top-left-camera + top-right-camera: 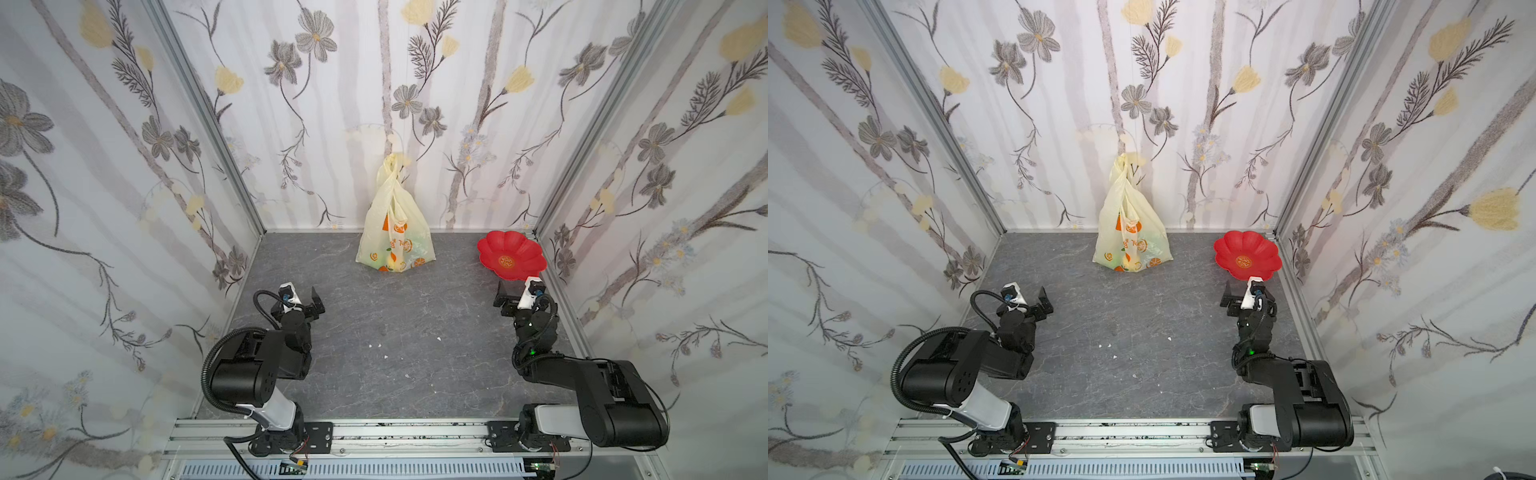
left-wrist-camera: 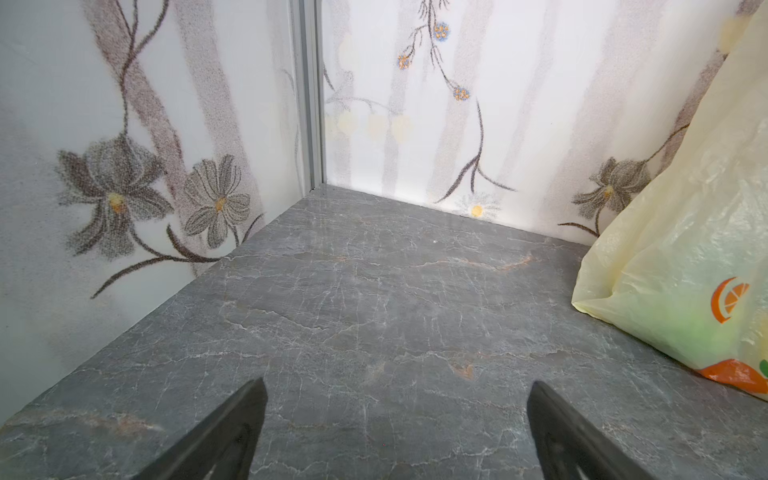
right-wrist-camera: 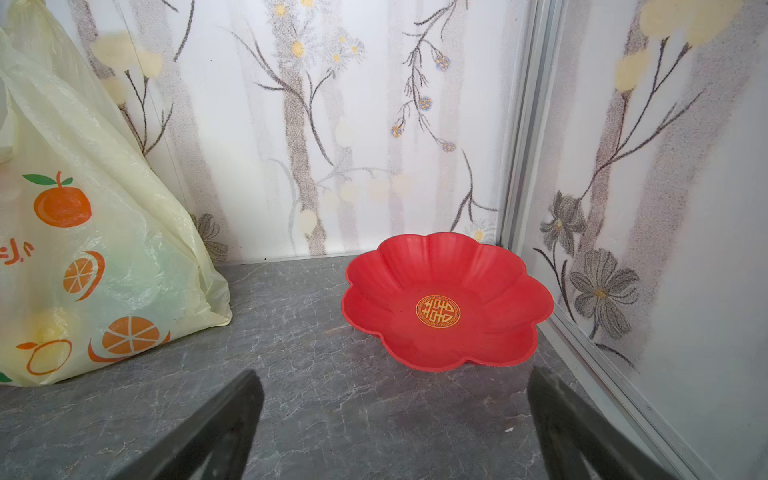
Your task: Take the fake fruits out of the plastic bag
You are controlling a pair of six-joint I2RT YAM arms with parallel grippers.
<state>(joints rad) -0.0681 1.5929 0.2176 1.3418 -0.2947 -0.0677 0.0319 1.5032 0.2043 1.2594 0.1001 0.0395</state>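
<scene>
My left gripper (image 2: 397, 382) and right gripper (image 3: 394, 371) both hover wide open and empty over the near table (image 1: 395, 340), the bag (image 1: 395, 232) standing far centre, well apart from both, with fruits (image 3: 158, 266) dimly inside, red plate (image 1: 494, 247) far right.

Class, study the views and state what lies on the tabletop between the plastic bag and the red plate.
Nothing: only bare grey tabletop separates the plastic bag and the red plate, as both top views and the right wrist view show.
</scene>
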